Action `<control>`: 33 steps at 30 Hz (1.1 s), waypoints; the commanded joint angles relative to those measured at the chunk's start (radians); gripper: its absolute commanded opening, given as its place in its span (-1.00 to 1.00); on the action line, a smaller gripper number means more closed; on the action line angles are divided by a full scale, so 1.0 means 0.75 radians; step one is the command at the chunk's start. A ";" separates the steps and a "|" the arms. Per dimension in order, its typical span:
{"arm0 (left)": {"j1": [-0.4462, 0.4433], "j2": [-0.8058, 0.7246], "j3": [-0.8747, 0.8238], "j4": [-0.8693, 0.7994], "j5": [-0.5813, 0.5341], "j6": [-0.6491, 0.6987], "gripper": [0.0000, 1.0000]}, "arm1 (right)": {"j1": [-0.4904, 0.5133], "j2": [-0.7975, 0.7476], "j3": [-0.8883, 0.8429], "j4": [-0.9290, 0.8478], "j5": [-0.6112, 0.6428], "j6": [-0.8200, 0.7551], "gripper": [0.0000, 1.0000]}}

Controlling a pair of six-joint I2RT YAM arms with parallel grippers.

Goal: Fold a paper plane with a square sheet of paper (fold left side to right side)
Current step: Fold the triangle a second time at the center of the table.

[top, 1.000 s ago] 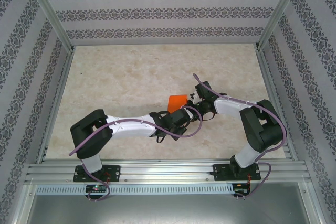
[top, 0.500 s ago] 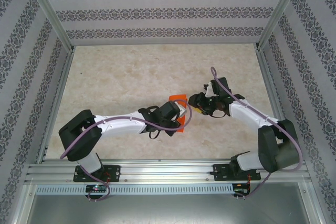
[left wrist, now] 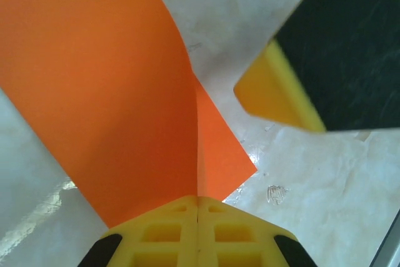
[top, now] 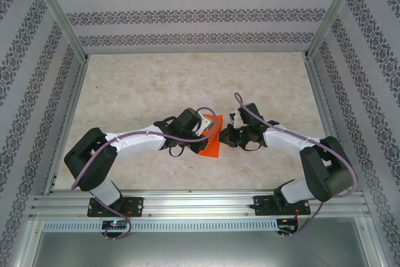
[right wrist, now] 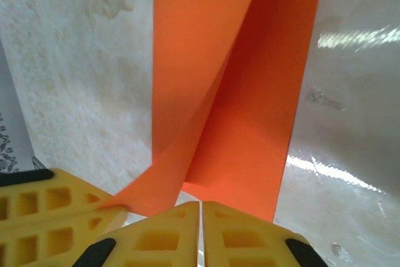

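Left hand (left wrist: 198,199) is clenched. The square sheet of paper (left wrist: 112,92) is pinched at its fingertips, and a ridge in the paper runs straight up from the seam between them. Right hand (right wrist: 200,204) is also pressed closed. The sheet's edge is seen near its tips but is not held between them.

In the top view the sheet is seen mid worktop (top: 144,85), between the two hands. It is partly lifted and bowed, not flat. Left hand is on its left side, right hand just beside its right side, and the hands are near each other. The long axis of the bowed sheet is judged to run near-to-far, slightly slanted.

The left-to-right fold is judged not yet done, as no flat doubled layer is seen. The next move depends on the left-held edge being carried rightward over the free right edge, with the crease kept along the near-far line. Left hand is the nearer one to the moving edge.
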 commanded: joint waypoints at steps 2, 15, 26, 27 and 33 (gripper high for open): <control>0.030 0.023 0.024 -0.004 0.045 0.045 -0.98 | 0.044 0.057 -0.030 0.099 0.024 0.028 -0.79; 0.055 0.034 0.046 -0.115 0.013 0.077 -0.92 | 0.078 0.159 -0.024 0.070 0.090 0.017 -0.78; 0.080 0.089 0.095 -0.163 -0.022 0.118 -0.90 | 0.090 0.216 0.014 -0.023 0.131 -0.025 -0.76; 0.082 0.096 0.100 -0.165 -0.020 0.120 -0.90 | 0.092 0.222 0.015 -0.027 0.133 -0.027 -0.76; 0.099 0.115 0.123 -0.180 -0.029 0.138 -0.90 | 0.105 0.249 0.030 -0.057 0.149 -0.041 -0.76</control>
